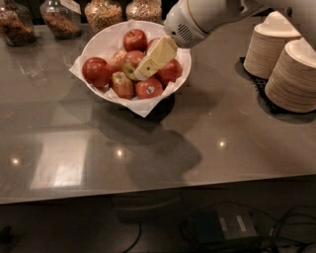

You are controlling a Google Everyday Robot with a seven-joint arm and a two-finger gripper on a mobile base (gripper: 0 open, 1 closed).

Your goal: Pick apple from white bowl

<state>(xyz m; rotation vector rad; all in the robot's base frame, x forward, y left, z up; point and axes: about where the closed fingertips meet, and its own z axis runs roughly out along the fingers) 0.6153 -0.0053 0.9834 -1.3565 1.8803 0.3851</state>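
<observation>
The white bowl (pixel 104 42), lined with white paper, stands at the back left of the grey counter and holds several apples. The apple (pixel 129 60), red with a yellow-green patch, lies in the middle of the pile. My gripper (pixel 144 72), cream-coloured, reaches down from the upper right into the bowl. Its tip is over the right side of that apple and hides part of it. The white arm (pixel 197 20) crosses above the bowl's right rim.
Around the apple lie a big red apple (pixel 97 71), a red apple with a sticker (pixel 149 88) and a duller small one (pixel 122 84). Glass jars (pixel 103 12) stand behind the bowl. Stacks of beige paper bowls (pixel 291 74) stand at the right.
</observation>
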